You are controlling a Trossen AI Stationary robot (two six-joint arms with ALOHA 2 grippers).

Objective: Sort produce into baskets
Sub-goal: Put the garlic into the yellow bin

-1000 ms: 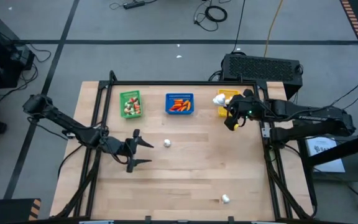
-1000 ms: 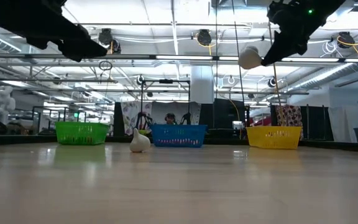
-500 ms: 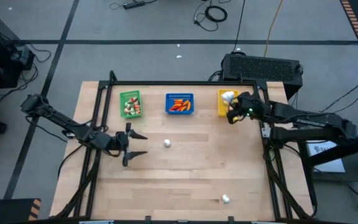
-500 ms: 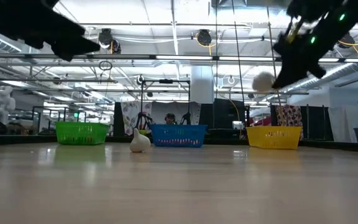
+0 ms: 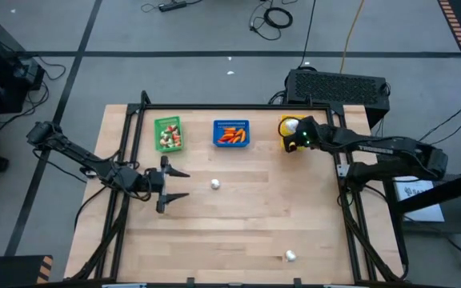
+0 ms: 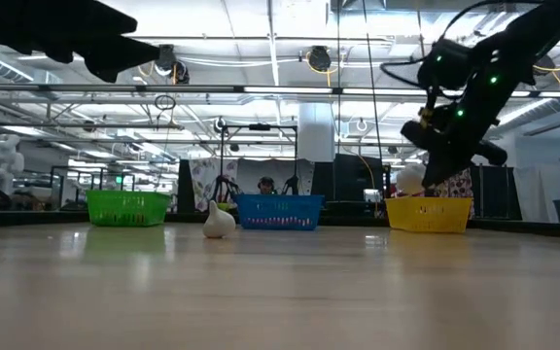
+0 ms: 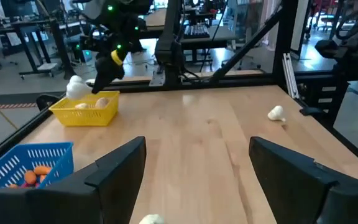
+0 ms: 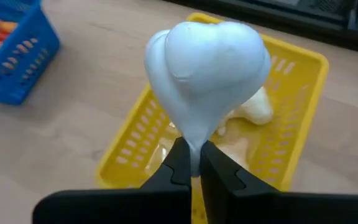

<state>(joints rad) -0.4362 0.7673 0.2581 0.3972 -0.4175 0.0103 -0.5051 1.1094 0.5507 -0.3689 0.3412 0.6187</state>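
Garlic bulb (image 8: 207, 74) pinched by its thin stem in my right gripper (image 8: 191, 163), hanging over the yellow basket (image 8: 303, 87). Grip looks slight; I reckon it could swing or slip out into the basket. Left gripper (image 5: 169, 183) waits spread, near a loose bulb (image 5: 214, 184).

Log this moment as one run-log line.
right gripper: shut on garlic bulb, over yellow basket | left gripper: open, empty, beside loose bulb | phase: about to drop
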